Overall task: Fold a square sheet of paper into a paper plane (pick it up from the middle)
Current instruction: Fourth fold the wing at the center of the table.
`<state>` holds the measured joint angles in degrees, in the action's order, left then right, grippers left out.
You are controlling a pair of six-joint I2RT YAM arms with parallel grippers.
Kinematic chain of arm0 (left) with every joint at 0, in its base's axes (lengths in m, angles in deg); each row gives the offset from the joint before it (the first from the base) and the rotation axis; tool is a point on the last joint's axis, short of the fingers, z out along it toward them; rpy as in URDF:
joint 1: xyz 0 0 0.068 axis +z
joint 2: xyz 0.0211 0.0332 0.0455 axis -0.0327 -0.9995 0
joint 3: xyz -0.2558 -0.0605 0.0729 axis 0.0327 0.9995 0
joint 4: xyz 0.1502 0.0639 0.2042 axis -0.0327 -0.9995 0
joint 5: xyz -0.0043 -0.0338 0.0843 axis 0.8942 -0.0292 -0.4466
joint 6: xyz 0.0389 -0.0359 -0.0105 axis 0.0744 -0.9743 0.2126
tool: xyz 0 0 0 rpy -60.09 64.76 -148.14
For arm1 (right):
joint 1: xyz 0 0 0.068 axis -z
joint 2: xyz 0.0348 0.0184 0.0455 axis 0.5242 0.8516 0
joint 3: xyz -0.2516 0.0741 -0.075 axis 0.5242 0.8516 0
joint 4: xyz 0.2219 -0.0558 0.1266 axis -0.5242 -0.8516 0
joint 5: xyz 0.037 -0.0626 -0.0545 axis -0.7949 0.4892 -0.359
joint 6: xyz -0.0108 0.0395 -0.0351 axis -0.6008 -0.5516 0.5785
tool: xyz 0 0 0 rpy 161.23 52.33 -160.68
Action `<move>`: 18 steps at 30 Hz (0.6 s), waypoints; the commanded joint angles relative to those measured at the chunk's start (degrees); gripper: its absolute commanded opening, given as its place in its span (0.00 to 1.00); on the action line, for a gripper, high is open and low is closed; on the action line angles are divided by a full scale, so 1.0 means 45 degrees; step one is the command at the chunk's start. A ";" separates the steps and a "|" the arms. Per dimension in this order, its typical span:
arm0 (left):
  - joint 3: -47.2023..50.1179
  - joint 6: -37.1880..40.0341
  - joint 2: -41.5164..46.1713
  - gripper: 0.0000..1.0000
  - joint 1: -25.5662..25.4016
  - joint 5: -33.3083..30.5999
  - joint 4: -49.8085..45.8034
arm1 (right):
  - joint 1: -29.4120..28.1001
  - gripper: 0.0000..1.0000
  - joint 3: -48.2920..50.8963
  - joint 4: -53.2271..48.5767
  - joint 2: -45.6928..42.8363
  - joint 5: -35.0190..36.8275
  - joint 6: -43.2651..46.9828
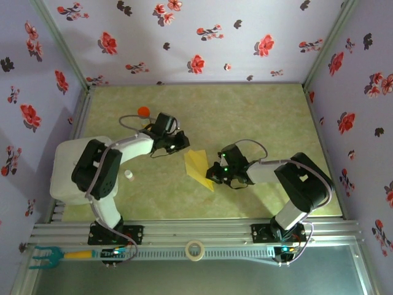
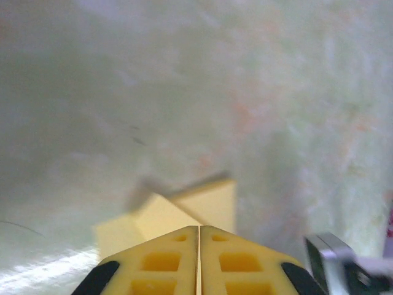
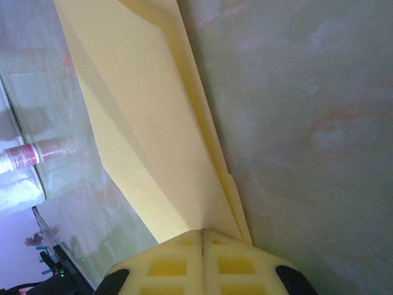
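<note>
The square sheet of paper is folded into a long pointed yellow shape and lies on the green table between the two arms. My right gripper is at its near right end. In the right wrist view the gripper is shut on the narrow end of the paper, which runs away from the fingertips with layered creases. My left gripper is at the sheet's far left corner. Seen from the left wrist, its jaws are together and the blurred paper lies just beyond the tips; contact is unclear.
An orange-capped bottle stands behind the left arm. A small white item lies by the left arm's base. A tape roll and a green-tipped tool rest on the front rail. A pink-labelled bottle shows left of the paper.
</note>
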<state>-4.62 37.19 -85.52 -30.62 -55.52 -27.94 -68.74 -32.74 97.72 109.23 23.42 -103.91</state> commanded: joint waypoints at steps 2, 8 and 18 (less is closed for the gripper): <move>0.0523 -0.0221 0.0037 0.11 -0.1347 0.0399 0.0580 | -0.0071 0.00 -0.0013 -0.2092 0.0084 0.0714 0.0685; 0.0463 -0.0755 -0.1218 0.09 -0.2262 0.0518 0.1051 | -0.0071 0.00 -0.0021 -0.1961 0.0025 0.0610 0.0686; 0.1114 -0.0943 -0.2196 0.07 -0.2253 0.0235 0.1100 | -0.0088 0.03 0.0038 -0.1529 -0.1223 -0.0248 0.0613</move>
<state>-1.30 33.32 -93.11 -40.87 -53.16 -21.82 -68.74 -33.37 93.05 106.76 23.27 -101.99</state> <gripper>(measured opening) 0.071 0.060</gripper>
